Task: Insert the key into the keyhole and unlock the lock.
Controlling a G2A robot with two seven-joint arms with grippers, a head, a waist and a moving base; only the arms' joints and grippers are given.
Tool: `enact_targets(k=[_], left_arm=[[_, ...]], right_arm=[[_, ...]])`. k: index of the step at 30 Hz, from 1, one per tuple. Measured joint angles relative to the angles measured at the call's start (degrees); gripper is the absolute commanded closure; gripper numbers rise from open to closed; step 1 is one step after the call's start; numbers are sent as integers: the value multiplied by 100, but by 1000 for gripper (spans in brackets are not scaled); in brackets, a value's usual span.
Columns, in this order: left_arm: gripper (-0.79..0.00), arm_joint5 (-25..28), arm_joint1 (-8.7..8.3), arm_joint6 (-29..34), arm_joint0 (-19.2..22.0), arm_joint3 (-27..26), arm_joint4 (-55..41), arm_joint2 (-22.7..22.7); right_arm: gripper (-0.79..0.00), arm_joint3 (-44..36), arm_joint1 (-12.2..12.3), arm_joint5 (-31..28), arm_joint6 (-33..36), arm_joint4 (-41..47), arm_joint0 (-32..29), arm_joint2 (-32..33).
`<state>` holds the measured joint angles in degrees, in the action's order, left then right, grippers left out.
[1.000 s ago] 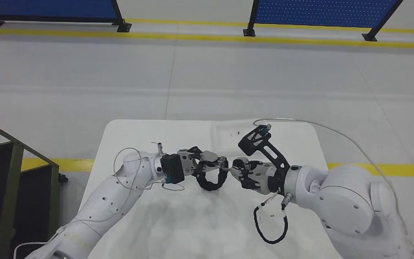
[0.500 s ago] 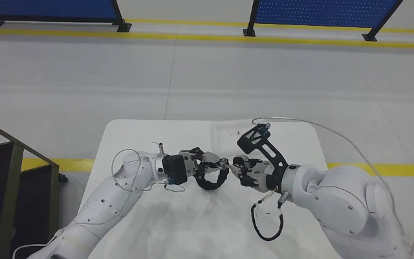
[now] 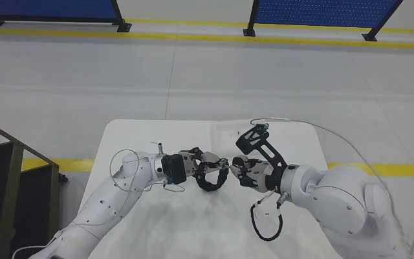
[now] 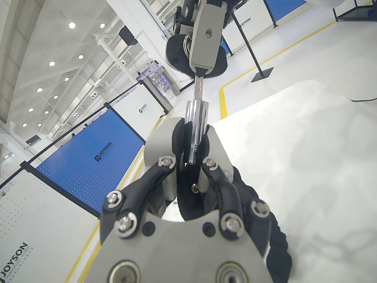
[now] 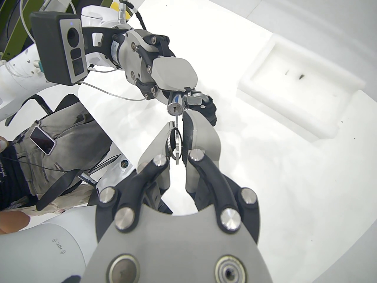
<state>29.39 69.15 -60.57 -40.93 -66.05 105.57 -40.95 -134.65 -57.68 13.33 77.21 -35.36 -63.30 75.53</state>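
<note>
Chrome cylinder lock (image 4: 196,131) with a black cable loop (image 3: 211,184) is up in the air above the white table (image 3: 162,220). A shallow white foam tray (image 5: 358,83) lies on the table, apart from the lock. The left end effector (image 4: 190,138) is clamped on the cylinder, whose keyhole (image 5: 174,108) faces the right end effector (image 5: 176,132). That one pinches a thin silver key (image 4: 198,85), its tip at the keyhole. How deep the key sits cannot be told.
</note>
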Motion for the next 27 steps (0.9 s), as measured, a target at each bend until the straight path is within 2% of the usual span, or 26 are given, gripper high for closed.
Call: enact_targets(k=[27], left_arm=[[0,152,47,113,42,-86,121,-5]], right_arm=[[0,0,53,139,59,-167,107,-261]])
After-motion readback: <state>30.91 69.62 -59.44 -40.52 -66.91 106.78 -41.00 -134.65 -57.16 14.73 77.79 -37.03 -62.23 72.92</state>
